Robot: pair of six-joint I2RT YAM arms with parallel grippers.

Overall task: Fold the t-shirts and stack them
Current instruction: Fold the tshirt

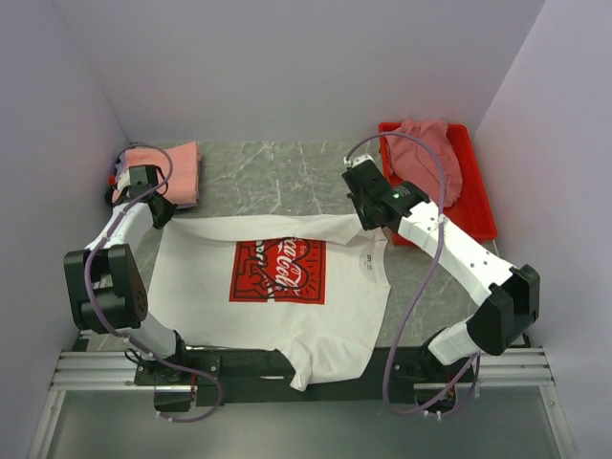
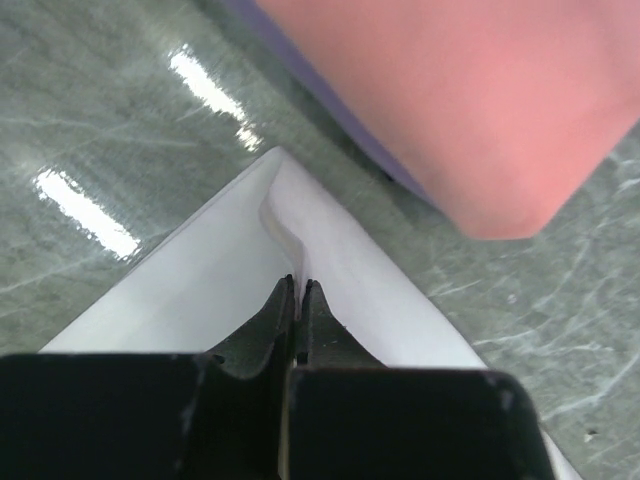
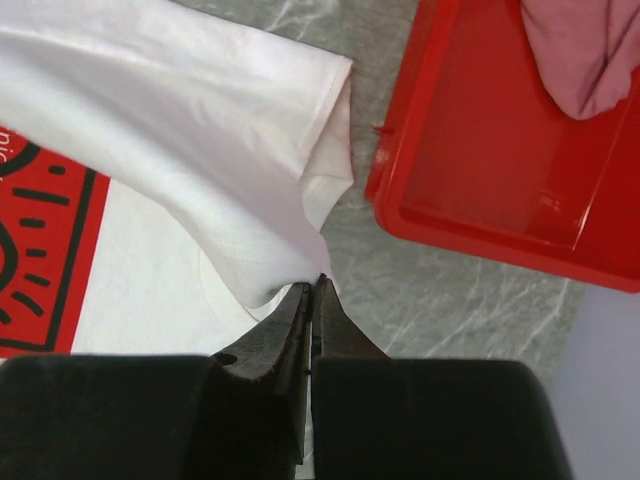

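Note:
The white t-shirt (image 1: 277,306) with a red rectangular print (image 1: 277,272) lies spread on the table, its near part hanging over the front edge. My left gripper (image 1: 161,212) is shut on its far left corner (image 2: 290,230). My right gripper (image 1: 368,218) is shut on its far right edge near the sleeve (image 3: 300,190). A folded salmon-orange t-shirt (image 1: 172,170) lies at the back left, with a lavender edge (image 2: 330,110) showing under it. A dusty-pink t-shirt (image 1: 426,153) sits crumpled in the red tray.
The red plastic tray (image 1: 478,206) stands at the back right, close to my right gripper, and shows in the right wrist view (image 3: 470,190). The grey marble tabletop (image 1: 277,177) is walled on three sides. A metal rail (image 1: 306,368) runs along the front.

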